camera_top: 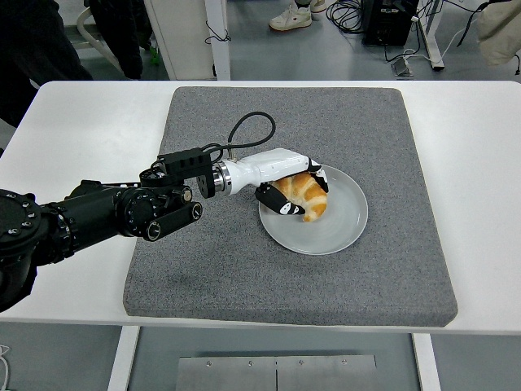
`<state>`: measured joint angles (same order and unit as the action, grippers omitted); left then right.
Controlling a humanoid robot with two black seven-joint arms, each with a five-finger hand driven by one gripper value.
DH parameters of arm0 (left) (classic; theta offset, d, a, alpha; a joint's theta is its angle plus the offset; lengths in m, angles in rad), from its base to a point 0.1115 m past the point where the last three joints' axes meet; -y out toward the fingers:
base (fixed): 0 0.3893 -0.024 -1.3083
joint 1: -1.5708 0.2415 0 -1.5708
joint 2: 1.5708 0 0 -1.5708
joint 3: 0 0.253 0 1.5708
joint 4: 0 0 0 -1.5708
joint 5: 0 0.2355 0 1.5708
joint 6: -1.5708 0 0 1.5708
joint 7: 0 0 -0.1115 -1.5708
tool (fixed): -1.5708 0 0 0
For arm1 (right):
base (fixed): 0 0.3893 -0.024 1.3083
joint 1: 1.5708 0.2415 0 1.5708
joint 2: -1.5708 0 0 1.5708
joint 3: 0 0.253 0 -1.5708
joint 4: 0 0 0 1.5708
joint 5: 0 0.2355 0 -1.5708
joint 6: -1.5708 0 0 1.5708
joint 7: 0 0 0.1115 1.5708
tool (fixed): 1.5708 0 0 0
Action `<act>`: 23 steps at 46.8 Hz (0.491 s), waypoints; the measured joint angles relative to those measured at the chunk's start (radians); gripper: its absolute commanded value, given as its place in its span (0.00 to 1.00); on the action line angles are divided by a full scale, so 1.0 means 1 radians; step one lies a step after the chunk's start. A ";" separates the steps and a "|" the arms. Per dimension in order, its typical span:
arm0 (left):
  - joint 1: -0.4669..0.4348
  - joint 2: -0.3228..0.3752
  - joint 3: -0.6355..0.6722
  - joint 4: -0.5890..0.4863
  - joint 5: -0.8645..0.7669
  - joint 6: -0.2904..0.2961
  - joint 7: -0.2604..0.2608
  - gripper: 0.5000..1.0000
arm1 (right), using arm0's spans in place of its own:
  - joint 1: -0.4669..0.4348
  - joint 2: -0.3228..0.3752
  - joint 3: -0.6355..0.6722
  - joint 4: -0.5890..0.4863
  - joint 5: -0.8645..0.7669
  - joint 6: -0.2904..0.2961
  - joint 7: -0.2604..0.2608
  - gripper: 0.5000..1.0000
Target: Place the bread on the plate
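Note:
A golden-brown croissant [308, 198] lies on the grey round plate [342, 228], on its left part. My left hand [295, 189], white with black fingertips, reaches in from the left and is curled around the croissant, fingers above and below it. The croissant appears to rest on the plate surface while the fingers still hold it. The right arm is out of view.
The plate sits on a grey mat [244, 269] that covers the middle of the white table [73, 130]. A black cable [248, 122] loops above my wrist. People's legs and shoes [291, 16] show beyond the table's far edge.

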<state>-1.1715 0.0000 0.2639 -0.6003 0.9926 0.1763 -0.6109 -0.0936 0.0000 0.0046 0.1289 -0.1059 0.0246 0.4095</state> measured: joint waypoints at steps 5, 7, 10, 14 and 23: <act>0.001 0.000 -0.002 0.000 0.000 0.000 0.000 0.24 | 0.000 0.000 0.000 0.000 0.000 0.000 0.000 1.00; 0.003 0.000 -0.003 0.000 0.000 0.000 0.000 0.27 | 0.000 0.000 0.000 0.000 0.000 0.000 0.000 1.00; 0.003 0.000 -0.004 0.000 0.000 0.000 0.000 0.33 | 0.000 0.000 0.000 0.000 0.000 0.000 0.000 1.00; 0.005 0.000 -0.005 -0.001 -0.004 0.000 0.000 0.42 | -0.001 0.000 0.000 0.000 0.000 0.000 0.000 1.00; 0.006 0.000 -0.003 -0.001 -0.035 0.000 0.000 0.77 | -0.002 0.000 0.000 0.000 0.000 0.000 0.000 1.00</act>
<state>-1.1659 0.0000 0.2608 -0.6013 0.9578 0.1763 -0.6109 -0.0951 0.0000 0.0046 0.1289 -0.1063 0.0244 0.4096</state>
